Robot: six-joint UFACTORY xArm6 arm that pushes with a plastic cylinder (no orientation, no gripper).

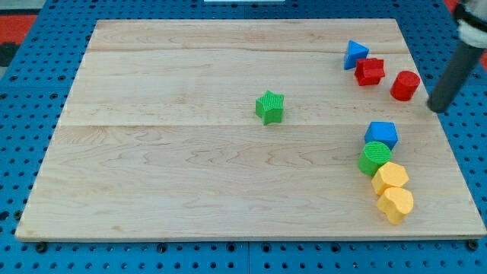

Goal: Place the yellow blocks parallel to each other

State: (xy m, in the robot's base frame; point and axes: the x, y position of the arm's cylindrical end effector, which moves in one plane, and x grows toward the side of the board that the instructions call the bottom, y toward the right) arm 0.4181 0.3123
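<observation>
Laboratory test bench: pale wooden board [190, 175] laid on blue perforated mounting plate [23, 106], small coloured blocks set out upon it

Pale matt wooden board [190, 167]

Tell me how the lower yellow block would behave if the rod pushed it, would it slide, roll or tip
The lower yellow block looks squat and flat-bottomed, so it would probably slide rather than roll or tip. It touches the upper yellow block, so a push toward the view's top would likely shove both. My tip is far off.
</observation>
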